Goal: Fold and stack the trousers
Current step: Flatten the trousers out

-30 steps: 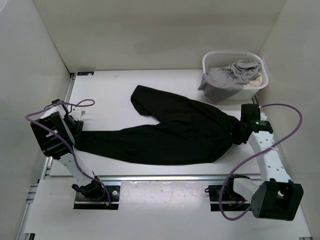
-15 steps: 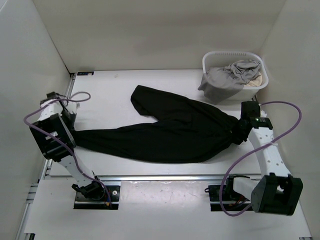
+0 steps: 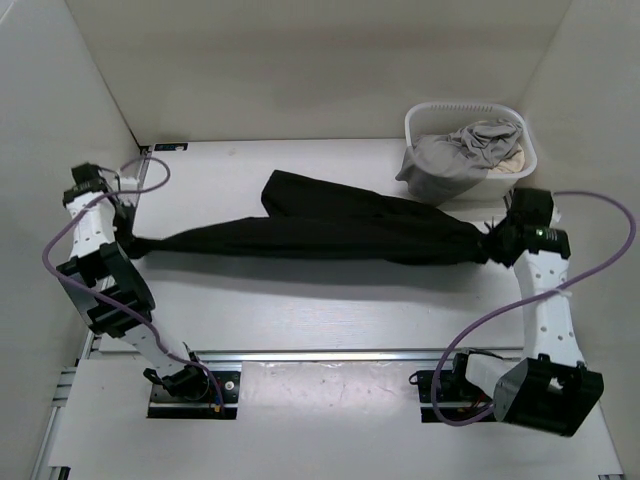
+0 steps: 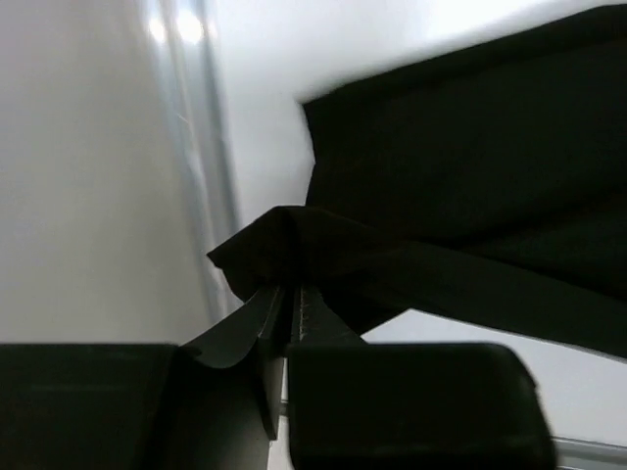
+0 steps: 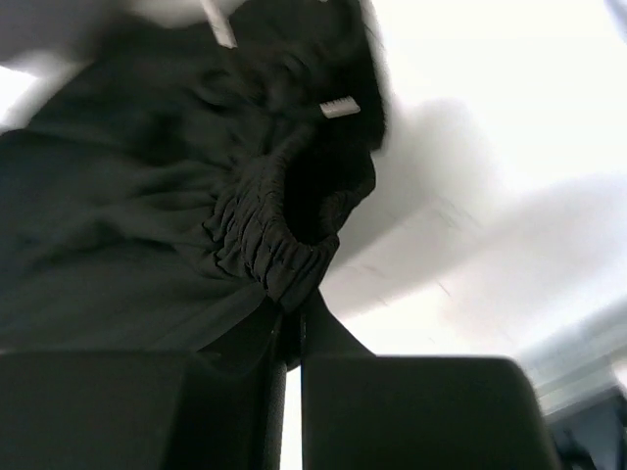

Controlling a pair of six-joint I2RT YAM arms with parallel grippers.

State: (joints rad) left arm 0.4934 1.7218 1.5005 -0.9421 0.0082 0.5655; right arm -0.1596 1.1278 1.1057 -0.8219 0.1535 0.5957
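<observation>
Both arms have swung up and away from the bottom of the frame, and the trousers (image 3: 320, 235), which lay sprawled wide a second ago, are now pulled into a long narrow black band across the middle of the overhead view.

The left gripper (image 3: 128, 243), at the left edge of the frame, is clamped on one leg end; its wrist view shows the fingers closed on a small peak of black cloth (image 4: 286, 294). The right gripper (image 3: 492, 243), at mid right, is closed on the gathered elastic waistband, seen bunched at its fingertips in its own wrist view (image 5: 292, 308). The second leg (image 3: 285, 190) lies loose, angled toward the upper left of the band, held by neither gripper.

As I judge it, each grip is only a thin pinch, so more pull could drag the cloth free at either end. The loose leg may trail and crease when the fold is laid. The right arm also works close to the laundry basket (image 3: 450, 106), at upper right, and could nudge it.

That white basket holds a light grey garment (image 3: 450, 160) spilling over its rim, with beige cloth (image 3: 512, 165) beneath. The table (image 3: 320, 310) is matte white, with a metal rail (image 3: 330, 355) along its lower edge. Plain pale walls (image 3: 300, 70) close in the left, right and top.
</observation>
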